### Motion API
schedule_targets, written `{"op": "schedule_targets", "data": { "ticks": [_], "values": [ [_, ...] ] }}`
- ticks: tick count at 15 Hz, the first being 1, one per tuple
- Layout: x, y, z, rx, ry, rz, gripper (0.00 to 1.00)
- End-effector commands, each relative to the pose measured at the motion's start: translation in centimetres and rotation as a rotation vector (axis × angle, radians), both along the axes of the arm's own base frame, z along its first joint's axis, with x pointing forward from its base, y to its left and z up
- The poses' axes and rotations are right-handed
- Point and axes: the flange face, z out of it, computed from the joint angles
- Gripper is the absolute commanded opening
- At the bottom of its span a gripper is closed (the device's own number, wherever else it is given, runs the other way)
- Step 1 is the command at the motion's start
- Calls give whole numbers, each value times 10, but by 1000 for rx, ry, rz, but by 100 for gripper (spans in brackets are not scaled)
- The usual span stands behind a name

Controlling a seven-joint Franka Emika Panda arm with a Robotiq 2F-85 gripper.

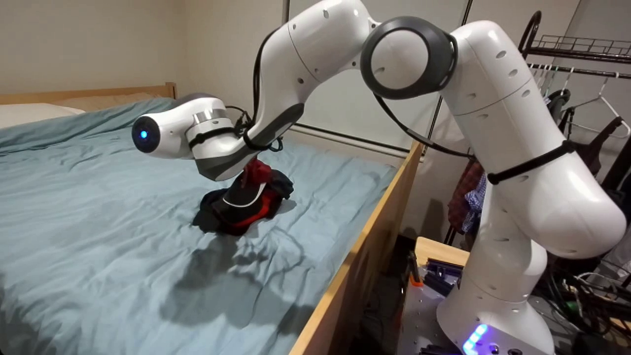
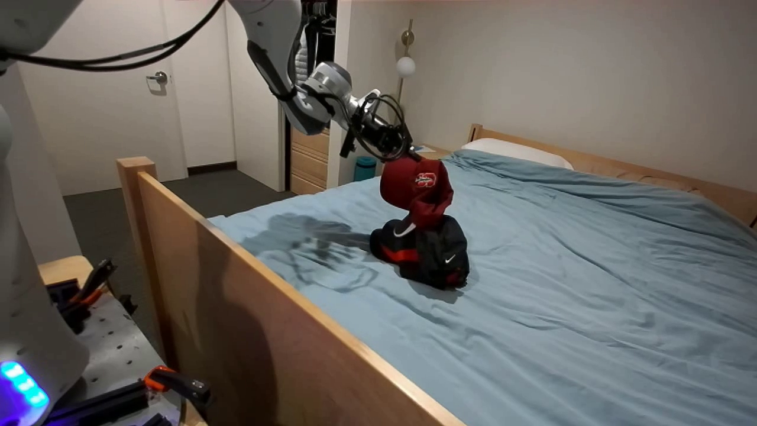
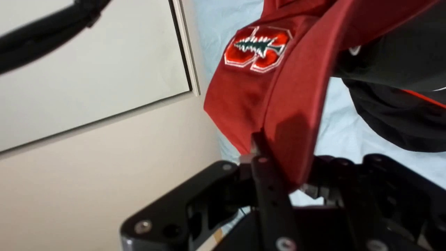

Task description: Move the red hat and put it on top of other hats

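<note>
The red hat (image 2: pixel 408 184) is a soft red cap with a white-edged badge. My gripper (image 2: pixel 409 151) is shut on its brim, and the cap hangs below the jaws. In the wrist view the brim of the red hat (image 3: pixel 244 94) lies between the fingers (image 3: pixel 288 162); the right fingertip is partly hidden behind it. The other hats (image 2: pixel 440 254), a heap of black caps with red and white trim, sit on the bed directly below. The red hat's lower part overlaps the heap's top in both exterior views (image 1: pixel 259 172); I cannot tell whether it rests there. The heap also shows in the wrist view (image 3: pixel 393 115).
The bed (image 2: pixel 591 284) has a wrinkled blue sheet. A wooden bed-end board (image 1: pixel 365 236) stands between the robot base and the heap. A wall and a white panel (image 3: pixel 94 69) are beyond the bed's side. Pillows lie at the far end. Cables loop around the wrist.
</note>
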Motion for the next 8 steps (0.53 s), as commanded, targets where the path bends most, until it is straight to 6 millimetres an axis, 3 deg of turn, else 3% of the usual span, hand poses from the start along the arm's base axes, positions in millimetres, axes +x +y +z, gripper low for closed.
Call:
{"op": "schedule_targets", "data": {
  "ticks": [1,2,3,4,8],
  "values": [
    [5,16,4,-73,137,96,2],
    [4,19,4,-77,165,106,2],
    [5,22,5,-86,179,115,15],
    [4,23,4,-79,191,114,35],
    [4,26,5,-61,176,105,59]
  ]
}}
